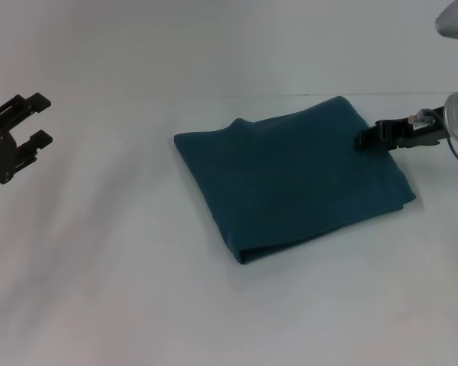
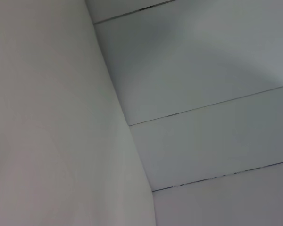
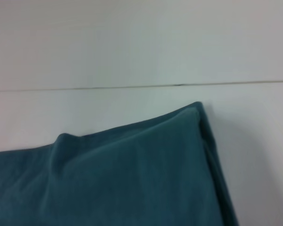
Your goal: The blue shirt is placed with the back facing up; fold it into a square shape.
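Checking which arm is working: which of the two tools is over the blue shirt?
The right tool: it sits over the blue shirt's right edge. The left tool hangs off to the left, clear of the cloth.

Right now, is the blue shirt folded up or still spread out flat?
Folded. The blue shirt lies as a compact, roughly square stack on the table, with layered edges showing at its near corner and no sleeves sticking out.
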You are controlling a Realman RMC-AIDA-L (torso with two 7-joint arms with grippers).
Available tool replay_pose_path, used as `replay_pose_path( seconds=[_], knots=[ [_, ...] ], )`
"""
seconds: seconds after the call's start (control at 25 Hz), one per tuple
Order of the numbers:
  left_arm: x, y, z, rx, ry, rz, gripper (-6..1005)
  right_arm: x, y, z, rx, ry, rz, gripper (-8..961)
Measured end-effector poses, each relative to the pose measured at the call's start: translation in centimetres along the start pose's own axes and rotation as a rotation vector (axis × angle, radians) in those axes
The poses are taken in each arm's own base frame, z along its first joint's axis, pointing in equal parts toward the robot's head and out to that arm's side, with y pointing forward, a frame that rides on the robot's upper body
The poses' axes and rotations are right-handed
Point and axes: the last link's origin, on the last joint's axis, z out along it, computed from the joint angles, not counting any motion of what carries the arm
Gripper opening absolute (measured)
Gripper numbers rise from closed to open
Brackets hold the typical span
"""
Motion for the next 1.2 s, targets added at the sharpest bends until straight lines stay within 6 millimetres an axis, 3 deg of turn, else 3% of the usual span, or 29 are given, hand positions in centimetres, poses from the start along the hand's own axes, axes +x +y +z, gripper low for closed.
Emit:
replay_pose_path(
  seconds=[0.36,0.76,1.0,1.2],
  knots=[
    [0.1,0.1,0.1,-0.002,0.001,0.003,756,0.0,-1.1,0.0,0.029,-0.001,0.014,726],
    [0.2,0.2,0.2,-0.001,0.001,0.005,754,0.4,-2.6,0.5,0.124,0.01,0.02,722],
    [-0.6,0.3,0.4,0.011,-0.076,0.034,753,-1.1,-2.0,-2.0,0.003,-0.019,0.039,724],
    [-3.5,0.6,0.7,0.045,-0.305,0.04,752,-1.4,-1.6,-4.8,-0.226,-0.01,0.105,726]
  ],
)
